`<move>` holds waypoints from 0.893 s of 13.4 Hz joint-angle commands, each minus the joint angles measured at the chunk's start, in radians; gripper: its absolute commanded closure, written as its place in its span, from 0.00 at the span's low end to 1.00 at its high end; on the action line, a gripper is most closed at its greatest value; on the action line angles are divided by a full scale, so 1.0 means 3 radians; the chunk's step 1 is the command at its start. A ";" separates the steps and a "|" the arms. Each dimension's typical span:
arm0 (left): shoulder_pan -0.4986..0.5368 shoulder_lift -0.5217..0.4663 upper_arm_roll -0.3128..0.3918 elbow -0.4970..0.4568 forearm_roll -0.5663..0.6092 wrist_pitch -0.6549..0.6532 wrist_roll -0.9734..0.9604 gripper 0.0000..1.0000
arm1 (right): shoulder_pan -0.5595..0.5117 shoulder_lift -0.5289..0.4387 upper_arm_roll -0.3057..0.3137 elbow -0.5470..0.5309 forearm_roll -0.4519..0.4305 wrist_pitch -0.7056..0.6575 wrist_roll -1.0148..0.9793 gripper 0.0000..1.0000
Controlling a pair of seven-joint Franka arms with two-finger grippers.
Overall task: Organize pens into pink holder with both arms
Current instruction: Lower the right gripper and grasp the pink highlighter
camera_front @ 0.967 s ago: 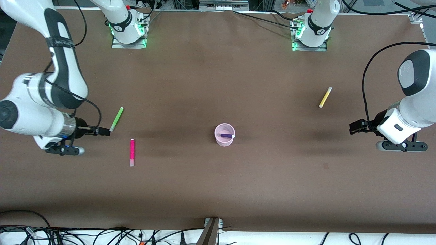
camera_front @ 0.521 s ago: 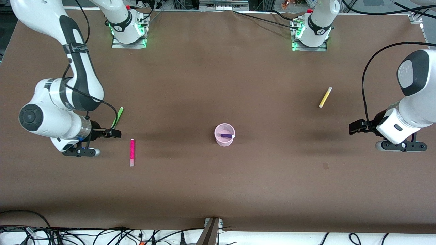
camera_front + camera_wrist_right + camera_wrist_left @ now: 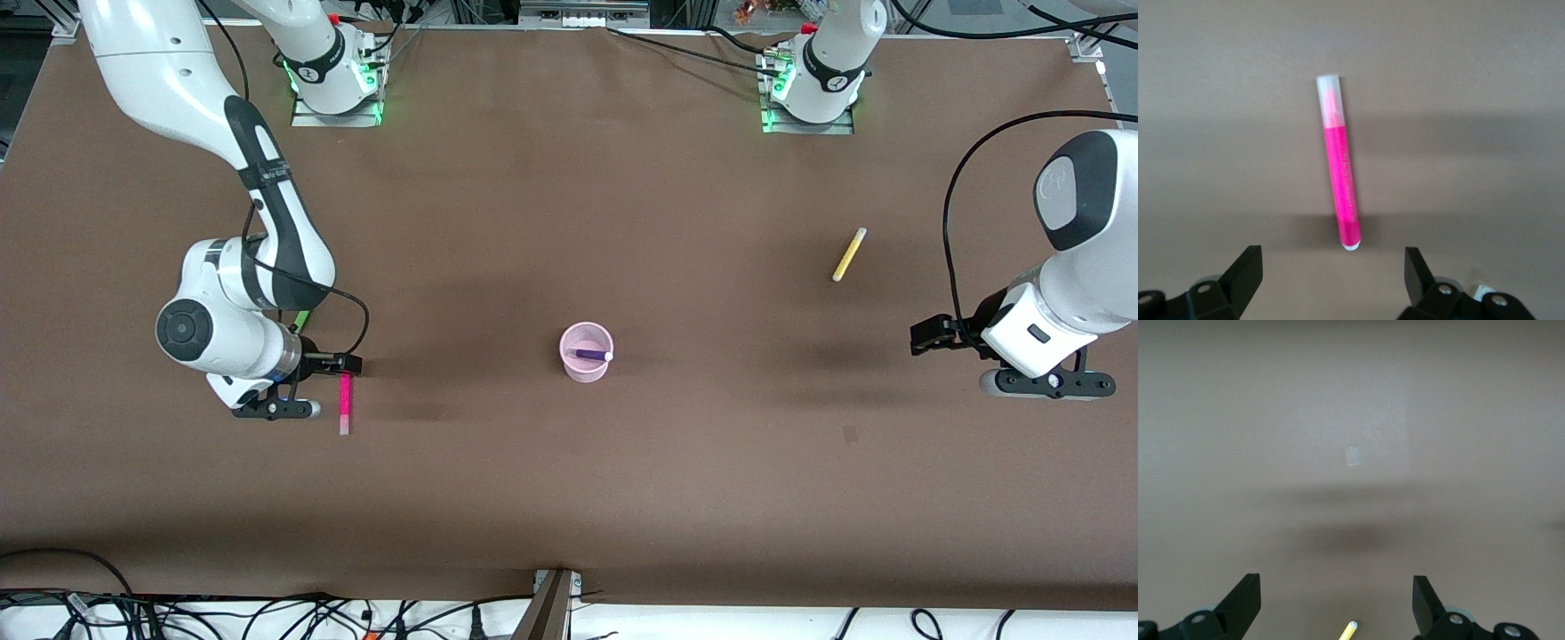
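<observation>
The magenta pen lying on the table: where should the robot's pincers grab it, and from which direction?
Probably mid-barrel, straight down from above. The magenta pen lies flat on the table with nothing touching it, so fingers can straddle its slim width. The right gripper hangs open over one end; the left gripper waits open.

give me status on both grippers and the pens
Right gripper open over magenta pen; left gripper open, waiting. Purple pen in pink holder; yellow pen loose. Nothing in the way.
</observation>
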 commanded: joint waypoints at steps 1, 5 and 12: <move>0.0007 -0.0019 -0.0012 -0.0022 -0.0033 0.0041 0.0061 0.00 | -0.0018 0.0001 -0.0004 -0.0066 0.0130 0.0044 0.0008 0.11; 0.0007 -0.0019 -0.0012 -0.0022 -0.0028 0.0041 0.0061 0.00 | -0.0003 0.0109 -0.0004 -0.0066 0.0197 0.0121 0.0003 0.27; 0.0002 -0.0019 -0.0017 -0.0022 -0.0028 0.0041 0.0056 0.00 | -0.0033 0.0181 -0.0004 -0.0107 0.0197 0.0243 -0.0181 0.47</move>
